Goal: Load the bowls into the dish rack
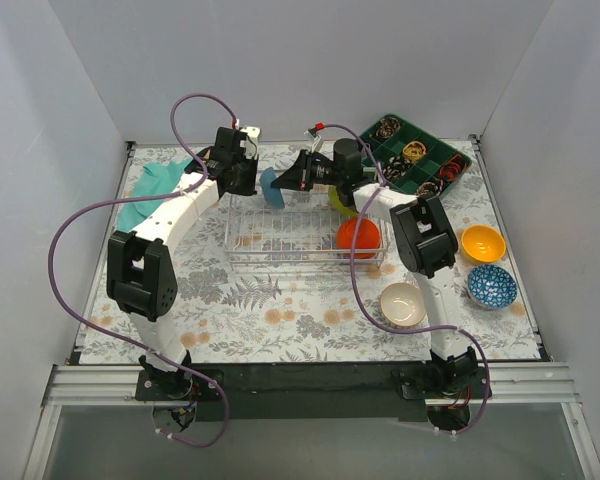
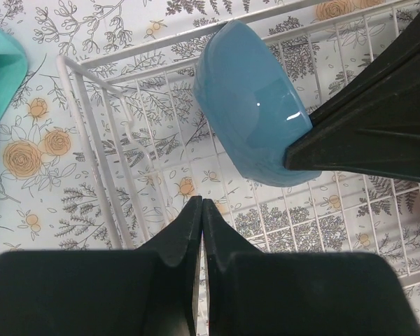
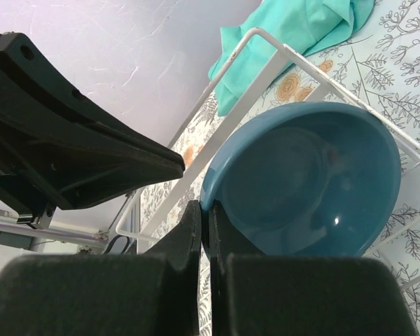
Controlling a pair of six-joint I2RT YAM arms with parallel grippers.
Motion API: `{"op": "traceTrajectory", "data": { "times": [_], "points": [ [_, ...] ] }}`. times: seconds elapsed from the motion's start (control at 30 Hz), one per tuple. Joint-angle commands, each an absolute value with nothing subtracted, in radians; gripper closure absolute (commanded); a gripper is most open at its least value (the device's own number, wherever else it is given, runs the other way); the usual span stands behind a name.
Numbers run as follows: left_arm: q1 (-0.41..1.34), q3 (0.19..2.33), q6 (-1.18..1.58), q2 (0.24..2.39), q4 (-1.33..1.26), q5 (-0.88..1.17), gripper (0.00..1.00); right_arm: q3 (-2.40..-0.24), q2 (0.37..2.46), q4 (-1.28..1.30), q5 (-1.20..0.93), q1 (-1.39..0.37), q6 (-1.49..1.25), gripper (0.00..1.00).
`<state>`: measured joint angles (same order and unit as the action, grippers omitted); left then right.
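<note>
Right end effector (image 3: pixel 204 213) pinches blue bowl (image 3: pixel 315 175) rim over dish rack (image 1: pixel 280 250) | left end effector (image 2: pixel 201 217) fingers together

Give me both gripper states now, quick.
Left gripper: closed, empty.
Right gripper: closed on the glossy blue round bowl, at its rim.

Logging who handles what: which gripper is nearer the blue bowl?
Right. The right gripper pinches the blue bowl by its rim over the dish rack. The left gripper is shut just beside the bowl, not touching it.
</note>
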<state>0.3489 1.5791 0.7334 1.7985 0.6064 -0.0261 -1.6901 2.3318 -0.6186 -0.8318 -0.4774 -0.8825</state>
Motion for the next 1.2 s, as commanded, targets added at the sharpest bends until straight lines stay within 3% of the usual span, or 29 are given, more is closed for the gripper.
{"op": "traceTrajectory", "data": {
  "times": [0.0, 0.47, 0.87, 1.17],
  "points": [
    [0.348, 1.609, 0.732, 1.787, 0.601, -0.009, 1.00, -1.652, 2.319, -0.465, -0.687, -0.416, -0.764, 0.97],
    [0.348, 1.663, 0.733, 1.882, 0.571, 0.106, 1.00, -1.574, 2.181, -0.321, -0.621, -0.357, -0.637, 0.73],
    [0.347, 1.680, 0.745, 1.902, 0.560, 0.061, 1.00, -1.542, 2.062, -0.138, -0.523, -0.357, -0.517, 0.65],
    [0.348, 1.530, 0.735, 1.777, 0.569, 0.023, 1.00, -1.511, 2.016, -0.127, -0.512, -0.357, -0.500, 0.64]
  ]
}}
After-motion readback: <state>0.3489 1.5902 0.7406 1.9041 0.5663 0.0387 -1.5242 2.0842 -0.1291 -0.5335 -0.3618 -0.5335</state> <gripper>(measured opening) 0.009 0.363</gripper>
